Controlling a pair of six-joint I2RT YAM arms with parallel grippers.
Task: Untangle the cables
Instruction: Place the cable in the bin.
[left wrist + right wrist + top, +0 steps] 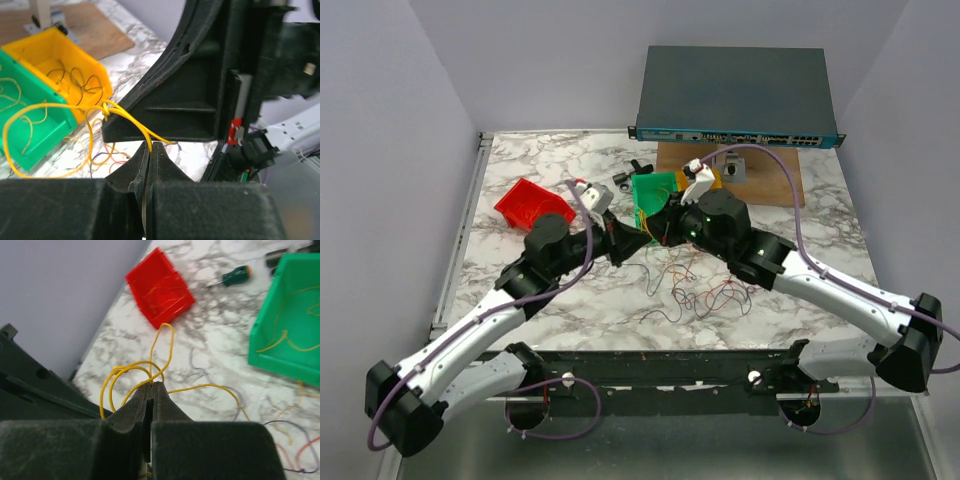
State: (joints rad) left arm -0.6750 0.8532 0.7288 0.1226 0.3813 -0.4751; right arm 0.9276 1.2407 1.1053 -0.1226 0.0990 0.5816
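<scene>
Both grippers meet above the marble table (520,290), each pinching the same yellow cable. My left gripper (151,145) is shut on the yellow cable (131,122), which runs out in loops towards the bins. My right gripper (152,384) is shut on the yellow cable (210,385), with loops rising just beyond its tips. In the top view the left gripper (638,240) and right gripper (656,231) almost touch. Below them a loose tangle of thin orange, red and dark cables (698,286) lies on the table.
A red bin (532,203) sits at the left, with a green bin (655,193) and a yellow bin (60,60) behind the grippers, all holding wires. A screwdriver (232,276) lies between the red and green bins. A network switch (735,95) and a wooden board (770,175) stand at the back.
</scene>
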